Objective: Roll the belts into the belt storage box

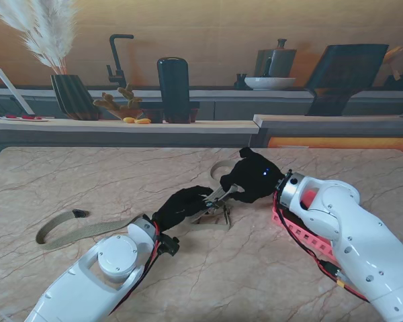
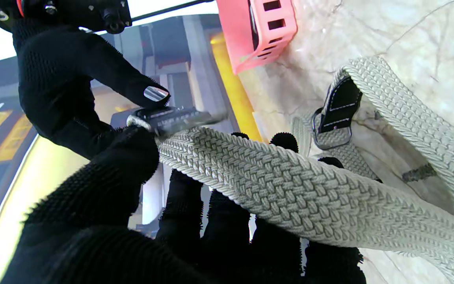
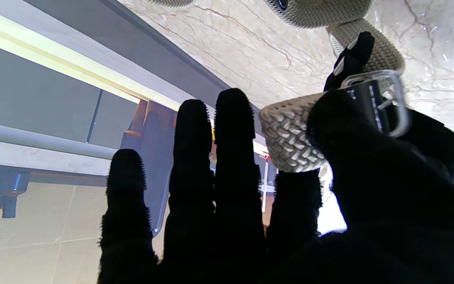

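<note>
Both black-gloved hands meet over the middle of the marble table [image 1: 67, 176], only the right w/ a grip on the woven beige belt [image 1: 87, 230]. Left hand [image 1: 181, 206] is part open around the strap — in the left wrist view the thumb [image 2: 105, 185] stands apart from the fingers, strap running across the palm side. Right hand [image 1: 252, 176] pinches the buckle end: in the right wrist view its thumb [image 3: 353, 138] clamps the belt's end loop [image 3: 290, 138] and the metal buckle [image 3: 388, 100], while the other 4 fingers [image 3: 231, 157] stand nearly straight, apart from the strap.

From the stand view the belt's free tail trails off to the left across the table, dark tip [image 1: 79, 213] lying flat, well apart from both hands. A small loop of strap [image 1: 220, 169] sits just beyond the hands, farther from me. A 2nd buckle w/ dark leather tab [image 2: 337, 108] rests on the table in the left wrist view — can't tell if it's the same belt.

Pink slotted belt storage box [image 1: 302, 231] sits under the right forearm, mostly hidden; contents can't be seen.
</note>
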Controlling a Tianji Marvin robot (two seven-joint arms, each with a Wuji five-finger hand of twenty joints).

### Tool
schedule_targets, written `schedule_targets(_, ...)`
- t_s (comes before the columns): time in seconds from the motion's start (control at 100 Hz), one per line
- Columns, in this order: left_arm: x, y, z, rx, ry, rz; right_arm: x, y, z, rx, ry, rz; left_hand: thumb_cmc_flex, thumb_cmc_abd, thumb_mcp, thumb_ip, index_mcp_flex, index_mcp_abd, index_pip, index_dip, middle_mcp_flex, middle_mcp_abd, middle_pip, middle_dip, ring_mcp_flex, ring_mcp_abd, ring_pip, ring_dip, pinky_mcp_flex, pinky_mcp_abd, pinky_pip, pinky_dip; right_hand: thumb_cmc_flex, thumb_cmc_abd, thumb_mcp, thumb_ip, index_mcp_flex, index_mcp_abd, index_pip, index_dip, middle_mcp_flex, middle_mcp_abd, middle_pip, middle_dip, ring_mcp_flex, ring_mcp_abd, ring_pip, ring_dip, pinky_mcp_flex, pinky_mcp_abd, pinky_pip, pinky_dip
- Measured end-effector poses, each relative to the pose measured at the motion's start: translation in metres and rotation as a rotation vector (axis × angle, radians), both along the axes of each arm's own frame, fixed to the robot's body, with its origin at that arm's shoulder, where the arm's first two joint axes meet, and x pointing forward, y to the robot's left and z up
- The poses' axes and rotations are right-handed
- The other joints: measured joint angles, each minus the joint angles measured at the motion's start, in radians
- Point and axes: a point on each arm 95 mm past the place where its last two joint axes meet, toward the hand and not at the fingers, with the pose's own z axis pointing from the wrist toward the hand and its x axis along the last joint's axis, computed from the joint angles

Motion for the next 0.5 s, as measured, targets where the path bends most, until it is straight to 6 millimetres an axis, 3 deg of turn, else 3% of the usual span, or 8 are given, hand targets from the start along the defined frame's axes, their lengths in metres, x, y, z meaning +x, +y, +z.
schedule_targets(0.21,-0.0003,-0.0008,-0.0004,0.007,-0.010,0.000,0.0007,0.0015,-0.0017,0.007,0.004,-0.017,-0.011,0.000,-0.114,0.000,-0.005,0.010,-0.013,0.000,0.000,0.001,0.004,0.000,0.000,0.002,0.000,0.003,0.000,0.001,0.000,0.000,0.000,-0.002,0.000,0.000,0.009,0.008,-0.001,-0.001,0.000,0.002,0.009,0.000,0.000,0.003,0.002,0.001,0.000,0.000,0.000,0.000)
schedule_targets(0.31,-0.0003,-0.0012,-0.0006,0.015,-0.016,0.010,0.0022,0.0031,-0.0035,0.013,0.016,-0.023,-0.011,-0.002,-0.114,0.000,-0.005,0.022,-0.013,0.002,0.000,0.001,0.007,0.000,0.000,0.002,0.011,0.011,0.000,0.002,0.000,0.000,0.000,-0.010,0.003,0.000,0.011,0.012,-0.001,-0.001,0.000,0.002,0.009,0.000,0.000,0.004,0.011,0.001,0.000,0.000,0.000,0.000)
schedule_targets(0.5,-0.0016,-0.0027,-0.0003,0.093,-0.079,0.028,0.0046,0.0072,-0.0054,0.004,0.031,-0.017,-0.009,-0.068,0.042,0.000,0.002,0.024,-0.003,0.014,0.026,0.001,0.055,-0.007,0.034,0.002,0.064,0.011,0.034,0.002,0.039,0.011,0.000,-0.010,0.012,0.000,0.014,0.019,-0.001,-0.001,0.000,0.003,0.010,0.000,0.000,0.004,0.012,0.001,0.000,0.000,0.000,0.000)
